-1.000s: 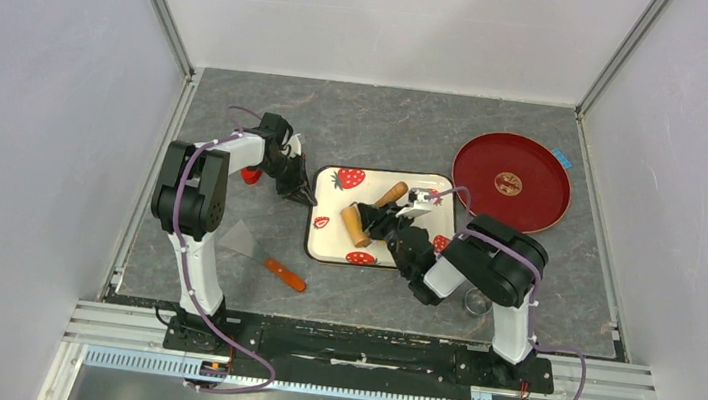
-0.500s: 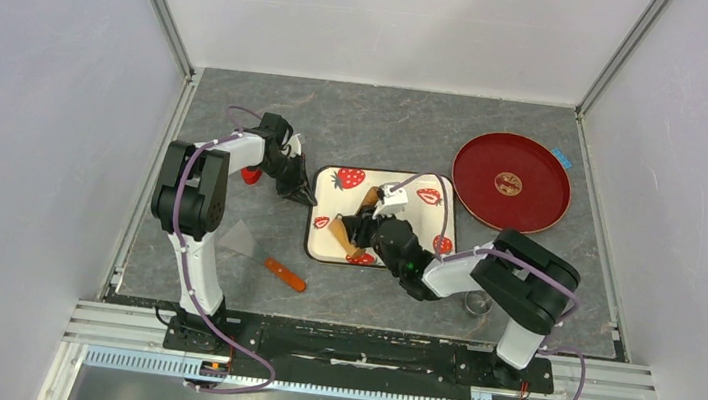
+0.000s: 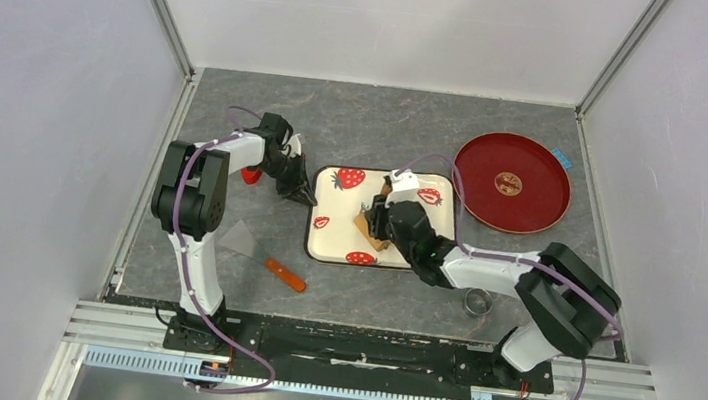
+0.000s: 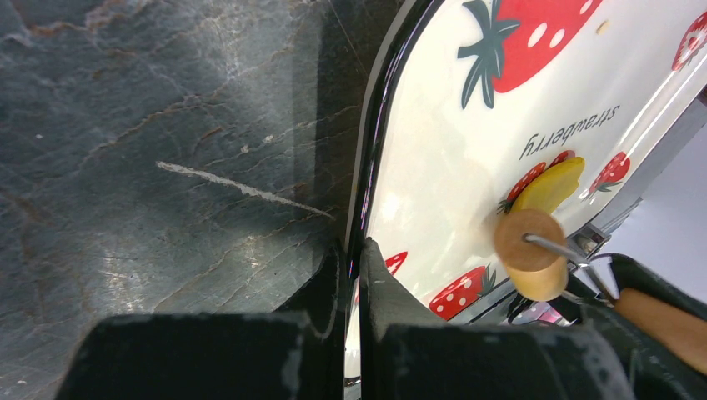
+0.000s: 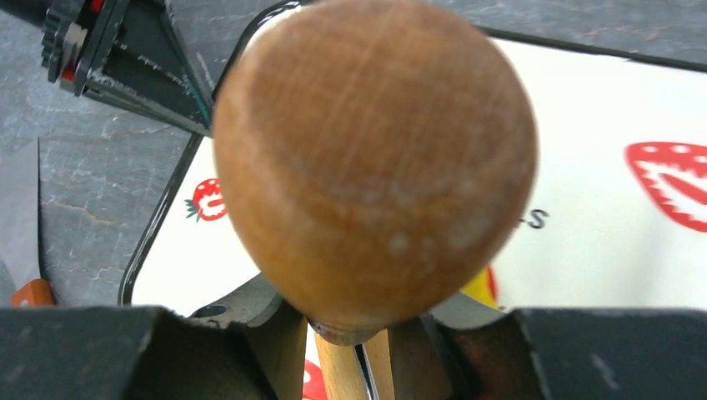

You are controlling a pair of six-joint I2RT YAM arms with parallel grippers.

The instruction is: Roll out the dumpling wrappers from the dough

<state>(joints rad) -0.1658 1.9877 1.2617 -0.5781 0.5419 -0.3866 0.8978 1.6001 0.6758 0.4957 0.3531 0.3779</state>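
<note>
The left gripper (image 4: 354, 250) is pinching the black rim of the tray (image 4: 433, 150) between its two dark fingers. The tray is lying on the grey marbled table (image 4: 167, 125). A yellow dough (image 4: 550, 185) piece is peeking out just behind the round end of the wooden roller (image 4: 529, 250), maybe touching it.

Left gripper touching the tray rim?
Touching. The left wrist view shows the left gripper shut on the black rim of the tray.
</note>
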